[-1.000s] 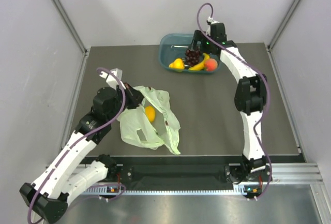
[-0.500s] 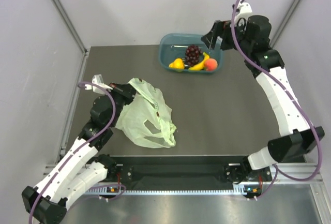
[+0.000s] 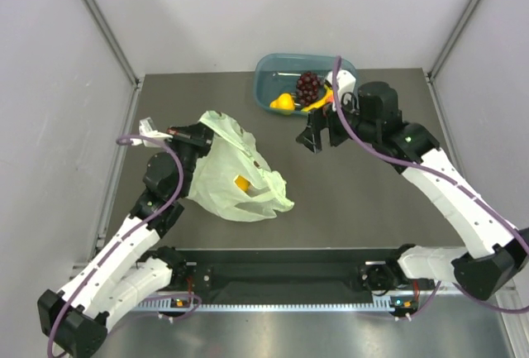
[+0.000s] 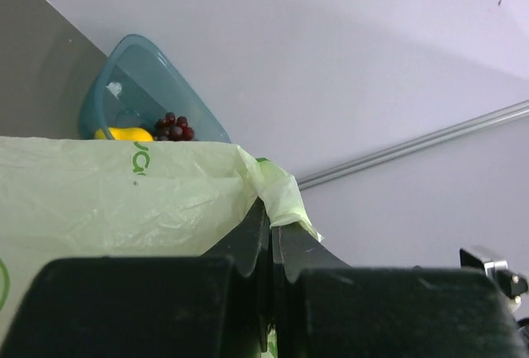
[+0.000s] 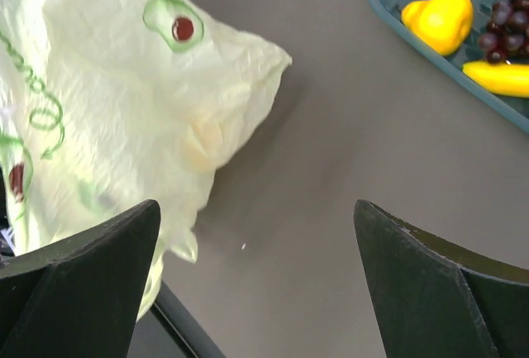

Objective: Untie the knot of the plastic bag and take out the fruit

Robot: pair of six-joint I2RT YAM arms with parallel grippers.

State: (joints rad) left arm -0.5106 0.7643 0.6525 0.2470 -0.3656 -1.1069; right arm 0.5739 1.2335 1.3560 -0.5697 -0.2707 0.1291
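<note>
The pale green plastic bag (image 3: 231, 178) hangs from my left gripper left of centre, and a yellow fruit (image 3: 241, 183) shows inside it. My left gripper (image 3: 198, 135) is shut on the bag's upper edge; in the left wrist view the film (image 4: 124, 201) is pinched between the closed jaws (image 4: 271, 213). To the right of the bag, my right gripper (image 3: 318, 139) hovers open and empty. Seen from the right wrist, its gap (image 5: 256, 209) frames bare table beside the bag (image 5: 124, 85). The knot is out of view.
A teal tub (image 3: 266, 73) at the back holds grapes (image 3: 309, 87), a yellow fruit (image 3: 283, 102) and a banana (image 3: 318, 104). The right wrist view shows the tub (image 5: 430, 54) at upper right. Grey walls enclose the table on three sides.
My right arm has swung from the tub down to the middle of the table, towards the bag. The left gripper has kept its hold while the bag shifted and spread; the yellow fruit shows again.
</note>
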